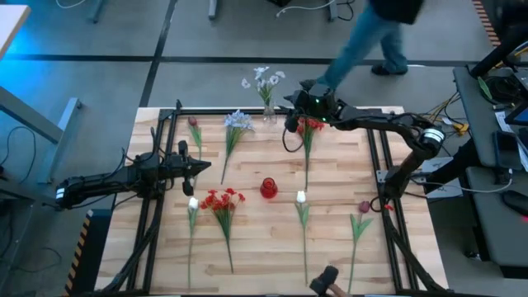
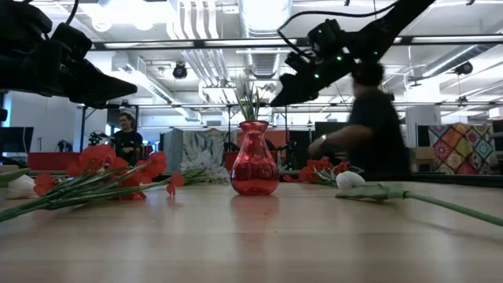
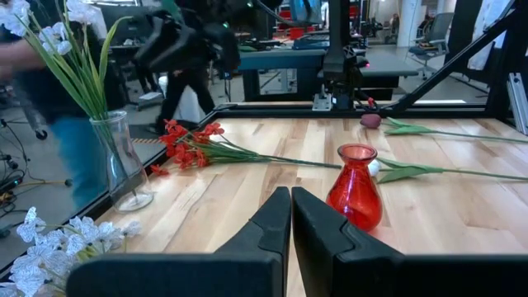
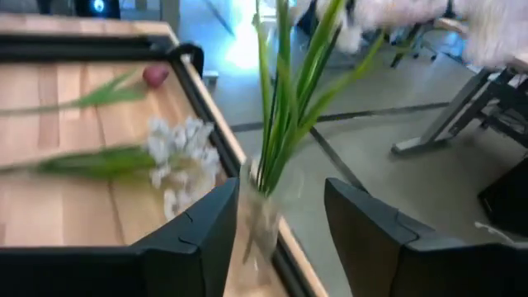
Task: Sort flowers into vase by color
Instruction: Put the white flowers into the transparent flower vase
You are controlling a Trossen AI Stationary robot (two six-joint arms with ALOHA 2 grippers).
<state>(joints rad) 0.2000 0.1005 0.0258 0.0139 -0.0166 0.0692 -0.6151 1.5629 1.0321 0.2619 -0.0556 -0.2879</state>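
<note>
A clear glass vase with white flowers stands at the table's far edge. My right gripper hovers open just right of it; the vase and its green stems show beyond and between the fingers. A red vase stands mid-table. Flat on the wood lie red clusters, a pale-blue flower, white buds and dark pink tulips. My left gripper waits shut at the left, pointing level.
Black frame rails run along the table's left, right and far sides. A person walks past beyond the far edge. A dark object sits at the near edge. Bare wood lies around the red vase.
</note>
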